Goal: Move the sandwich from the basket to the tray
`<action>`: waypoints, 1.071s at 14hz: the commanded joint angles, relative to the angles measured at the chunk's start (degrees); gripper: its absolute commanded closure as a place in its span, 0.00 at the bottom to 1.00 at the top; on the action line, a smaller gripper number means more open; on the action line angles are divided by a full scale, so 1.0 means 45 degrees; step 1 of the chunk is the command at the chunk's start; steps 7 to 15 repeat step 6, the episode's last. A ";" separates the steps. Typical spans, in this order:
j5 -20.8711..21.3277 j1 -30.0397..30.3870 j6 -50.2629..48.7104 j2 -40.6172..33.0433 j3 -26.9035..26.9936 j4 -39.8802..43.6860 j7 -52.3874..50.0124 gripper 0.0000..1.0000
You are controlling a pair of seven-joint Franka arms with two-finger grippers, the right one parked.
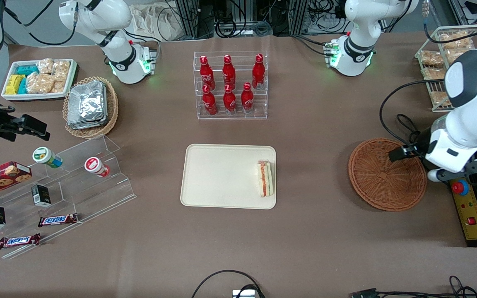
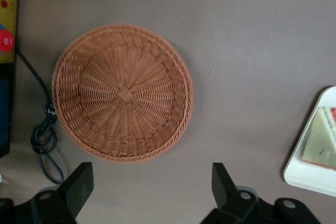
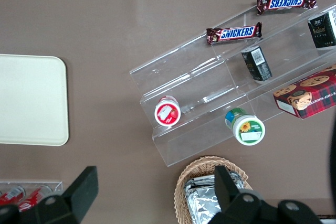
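Left arm's gripper (image 2: 149,187) aloft, pointed downward, fingers (image 2: 79,184) spread wide, empty

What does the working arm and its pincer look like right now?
The left arm has glossy white rounded shells with a dark grey joint cap, and a black cable loops along it. Its pincer has black angular fingers on a black body, above the basket.

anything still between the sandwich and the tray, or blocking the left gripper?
Nothing visible. The sandwich already lies on the tray, at its edge nearest the basket, which holds nothing. The left gripper hangs open above the basket, with only bare tabletop between it and the tray.
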 commanded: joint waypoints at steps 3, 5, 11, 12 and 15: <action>0.0289 0.0034 -0.0325 0.0848 -0.0178 0.1476 0.0241 0.00; 0.0250 0.0034 -0.0344 0.0947 -0.0178 0.1751 0.0241 0.00; 0.0288 0.0034 -0.0344 0.0947 -0.0178 0.1771 0.0202 0.00; 0.0288 0.0034 -0.0344 0.0947 -0.0178 0.1771 0.0202 0.00; 0.0288 0.0034 -0.0344 0.0947 -0.0178 0.1771 0.0202 0.00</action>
